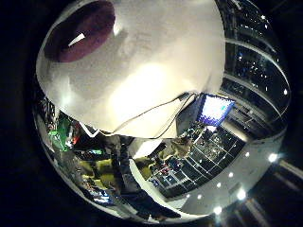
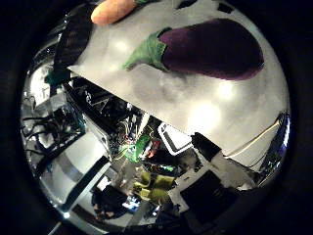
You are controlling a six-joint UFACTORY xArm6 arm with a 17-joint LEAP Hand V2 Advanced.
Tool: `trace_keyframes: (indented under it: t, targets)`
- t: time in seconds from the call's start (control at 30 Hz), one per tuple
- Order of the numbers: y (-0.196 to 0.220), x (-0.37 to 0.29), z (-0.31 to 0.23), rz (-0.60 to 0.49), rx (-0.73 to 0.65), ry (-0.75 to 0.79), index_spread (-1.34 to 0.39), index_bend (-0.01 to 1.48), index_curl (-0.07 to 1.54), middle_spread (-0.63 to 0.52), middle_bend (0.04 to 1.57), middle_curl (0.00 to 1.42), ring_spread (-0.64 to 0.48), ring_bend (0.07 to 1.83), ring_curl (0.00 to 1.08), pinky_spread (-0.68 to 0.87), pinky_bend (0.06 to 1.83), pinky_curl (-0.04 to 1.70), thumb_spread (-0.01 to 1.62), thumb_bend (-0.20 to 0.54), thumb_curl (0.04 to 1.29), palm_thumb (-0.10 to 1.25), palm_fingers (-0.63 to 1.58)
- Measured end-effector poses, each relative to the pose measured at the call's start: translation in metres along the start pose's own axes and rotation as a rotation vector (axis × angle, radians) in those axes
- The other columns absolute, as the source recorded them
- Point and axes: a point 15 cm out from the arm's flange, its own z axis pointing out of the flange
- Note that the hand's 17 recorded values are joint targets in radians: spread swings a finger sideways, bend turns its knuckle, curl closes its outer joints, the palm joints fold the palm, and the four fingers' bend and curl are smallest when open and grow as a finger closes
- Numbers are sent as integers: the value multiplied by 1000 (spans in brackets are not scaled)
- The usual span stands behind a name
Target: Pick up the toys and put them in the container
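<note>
A white worktop (image 2: 205,110) fills much of both palm views, lit with soft bright patches. On it lies a purple toy eggplant (image 2: 212,48) with a green felt cap, and near the worktop's far edge an orange toy carrot (image 2: 111,11). Past the worktop's edge the room shows a glowing screen (image 1: 215,109), ceiling lights (image 1: 241,194), and cluttered equipment. The fingers' state cannot be told.
</note>
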Motion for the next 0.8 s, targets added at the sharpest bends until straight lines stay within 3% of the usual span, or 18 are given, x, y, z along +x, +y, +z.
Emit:
trace_keyframes:
  t: [0.23,0.33,0.43,0.5,0.57,0.8]
  targets:
    - [-17,6,5,21,43,12,-438,143,219,-37,216,334,76,391,283,355,510,317,893,-23,496,952,83]
    - [-21,8,6,33,56,15,-427,138,214,-86,235,338,-34,504,300,305,520,308,891,-21,495,960,218]
    - [-28,12,4,41,84,30,-413,122,207,-171,311,364,-200,693,354,97,601,322,882,-21,493,973,463]
    - [-32,15,2,45,102,40,-420,131,192,-267,445,420,-325,844,407,-210,774,365,870,-19,494,995,704]
    - [-34,19,0,49,116,48,-431,160,202,-317,520,463,-379,900,445,-395,862,400,852,-21,493,1007,758]
    - [-35,19,2,46,117,47,-491,297,300,-368,669,568,-388,959,500,-541,922,447,809,-26,493,1023,1078]
